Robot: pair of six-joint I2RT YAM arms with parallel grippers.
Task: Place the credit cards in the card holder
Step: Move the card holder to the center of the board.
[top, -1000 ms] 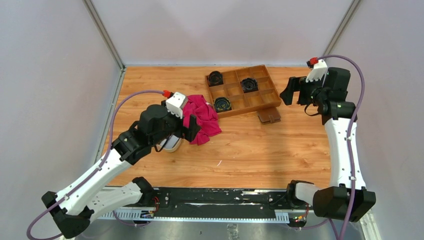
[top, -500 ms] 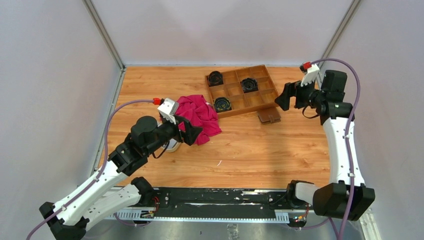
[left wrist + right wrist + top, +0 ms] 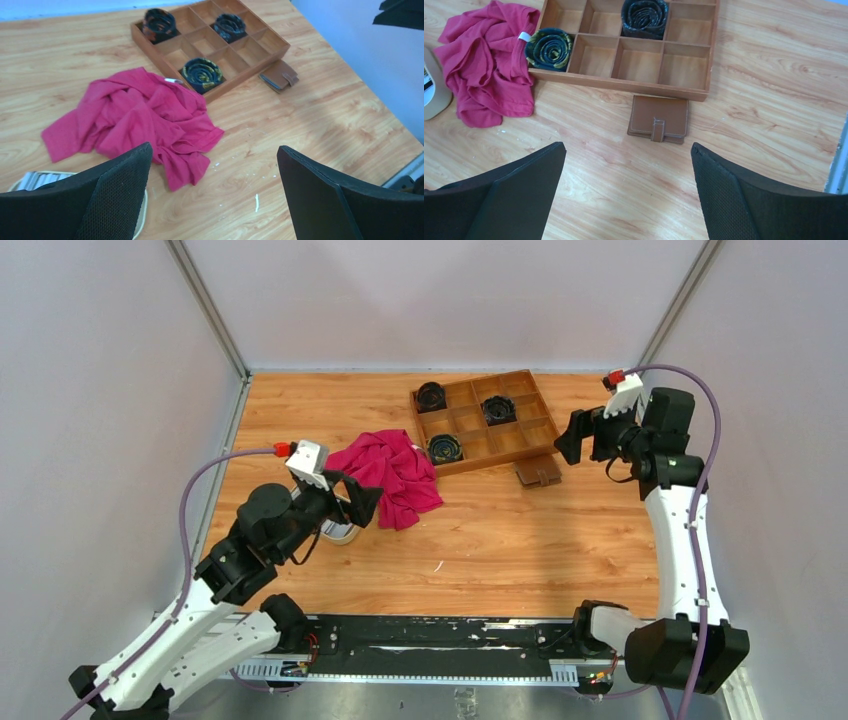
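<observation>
Hands (image 3: pixel 364 502) (image 3: pixel 572 437) — two; card holder (image 3: pixel 537 472) — one.

White-shelled arms (image 3: pixel 680 540), black joints (image 3: pixel 266 510), purple cables (image 3: pixel 185 530), red-tipped white wrist cameras (image 3: pixel 308 460)

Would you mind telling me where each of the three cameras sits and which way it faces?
Top external: above and behind the bases, looking down on the table; both arms show, left gripper and right gripper open.
Left wrist: high on the left, facing across the red cloth toward the wooden tray; its two fingers show.
Right wrist: above the card holder, looking down; its two fingers show.
Both wrist views share cloth, tray and card holder.
</observation>
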